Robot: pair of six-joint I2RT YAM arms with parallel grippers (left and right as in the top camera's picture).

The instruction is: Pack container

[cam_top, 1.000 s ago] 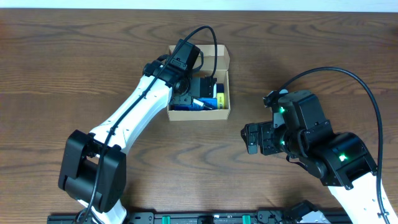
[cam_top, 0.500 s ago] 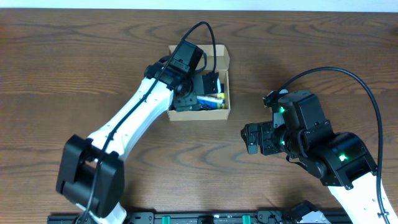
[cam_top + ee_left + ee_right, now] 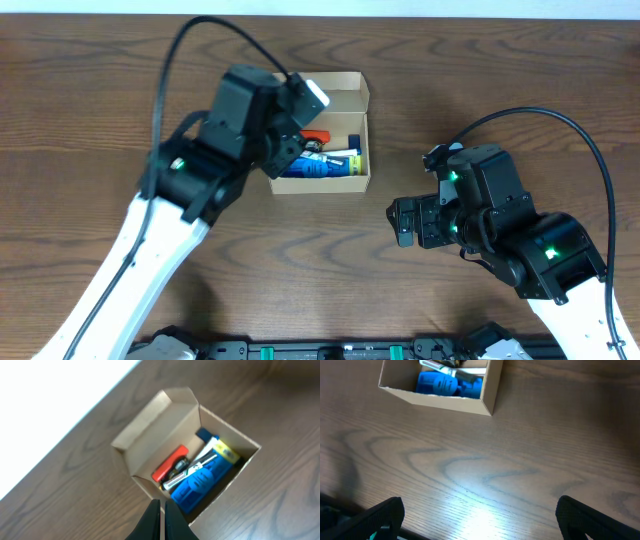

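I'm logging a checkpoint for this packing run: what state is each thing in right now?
container: open, flap lid raised, items inside.
blue item: lying inside the container.
red item: lying inside the container, on the flap side.
left end effector: shut, holding nothing, above the container.
right end effector: open, holding nothing, apart from the container.

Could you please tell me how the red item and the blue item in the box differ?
The red item is slimmer; the blue item is bulkier. Red lies nearer the flap, blue nearer the opposite wall. Both lie flat inside the box, roughly parallel.
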